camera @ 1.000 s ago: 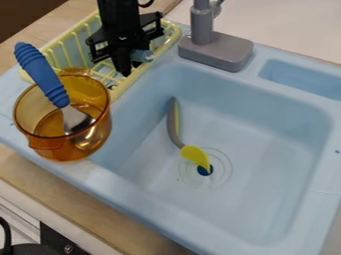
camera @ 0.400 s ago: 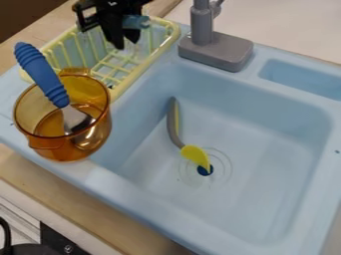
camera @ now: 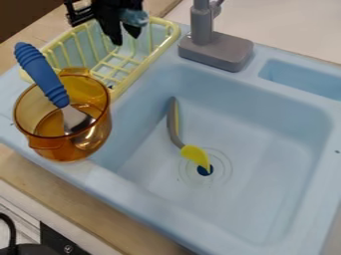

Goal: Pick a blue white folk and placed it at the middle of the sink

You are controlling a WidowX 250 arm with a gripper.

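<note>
At the top left, my gripper hangs over the yellow dish rack, pointing down. It is shut on the blue white fork, whose light blue end sticks out to the right of the fingers. The rest of the fork is hard to make out behind them. Lower and to the right lies the light blue sink. On its floor, near the drain, rests a grey and yellow utensil.
An amber pot stands on the sink's left rim, with a blue-handled spoon leaning in it. The grey faucet base rises behind the basin, right of the rack. A small side tray is at the upper right.
My gripper has risen from inside the rack and shifted slightly left, and the light blue piece has come up with it. The pot, spoon and yellow utensil have stayed put.
</note>
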